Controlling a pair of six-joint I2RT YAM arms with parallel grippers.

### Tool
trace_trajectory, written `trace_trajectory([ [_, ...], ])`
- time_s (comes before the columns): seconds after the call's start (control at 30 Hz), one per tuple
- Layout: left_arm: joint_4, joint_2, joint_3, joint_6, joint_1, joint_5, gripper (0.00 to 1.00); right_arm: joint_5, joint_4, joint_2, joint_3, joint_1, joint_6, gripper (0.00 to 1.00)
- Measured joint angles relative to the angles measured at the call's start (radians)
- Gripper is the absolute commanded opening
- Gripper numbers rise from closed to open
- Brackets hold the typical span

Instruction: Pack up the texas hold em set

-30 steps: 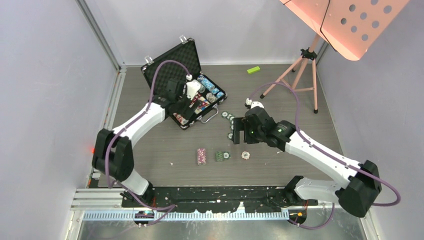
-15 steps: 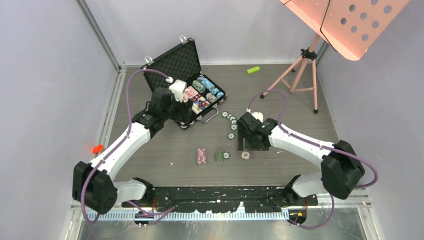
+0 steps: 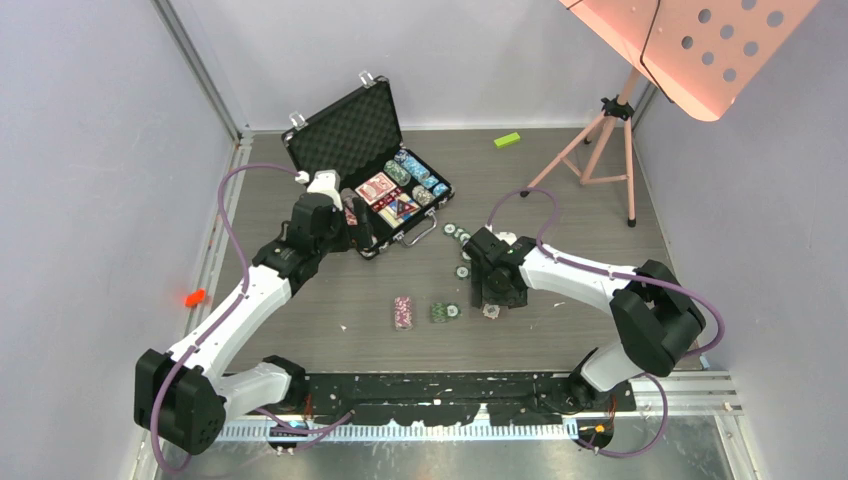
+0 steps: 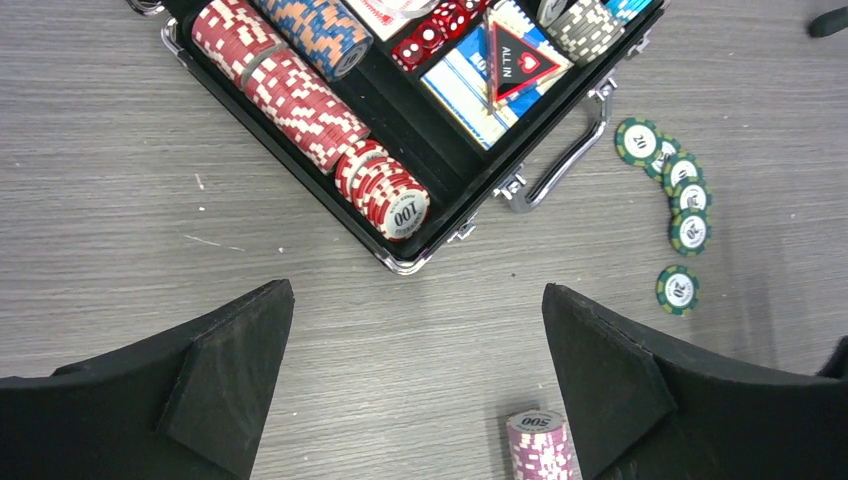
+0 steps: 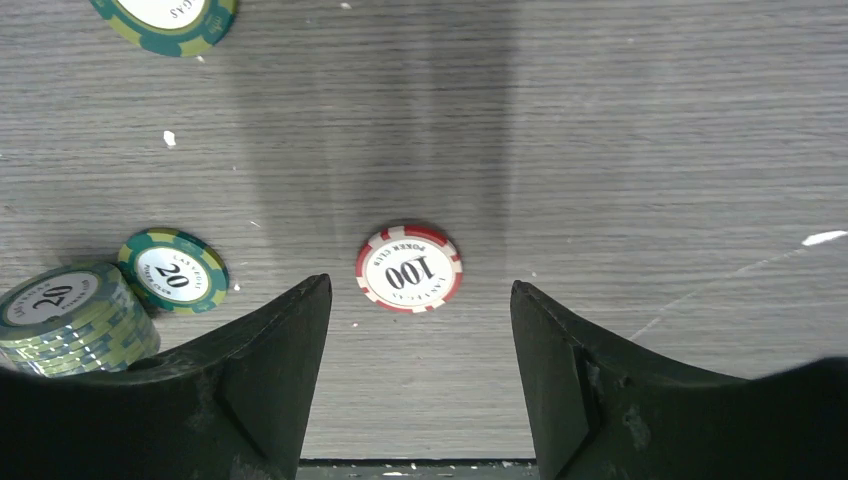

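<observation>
Left gripper (image 4: 415, 330) has backed out of the case (image 3: 345, 130) to its 8 o'clock side, jaws wide, empty; deposit judged done. Right gripper (image 5: 417, 335) has come down over the 100 chip (image 5: 409, 268), at 5 o'clock from the case, jaws open astride it, not gripping. Likely next pick.

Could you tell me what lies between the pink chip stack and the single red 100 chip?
A short green chip stack lies there, as the top external view shows.
</observation>
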Motion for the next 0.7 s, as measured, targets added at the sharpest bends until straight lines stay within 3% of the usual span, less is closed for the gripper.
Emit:
trace_trajectory([
  [0.23, 0.002, -0.014, 0.0, -0.031, 0.0, 0.014, 1.0, -0.034, 0.07, 0.038, -0.034, 0.0, 0.014, 0.67],
  [0.5, 0.001, -0.001, 0.002, -0.047, 0.0, 0.041, 1.0, -0.041, 0.1, 0.047, -0.041, 0.0, 0.031, 0.31],
  [0.7, -0.028, 0.052, 0.045, -0.061, 0.0, 0.084, 1.0, -0.054, 0.1, 0.041, -0.041, 0.0, 0.03, 0.26],
])
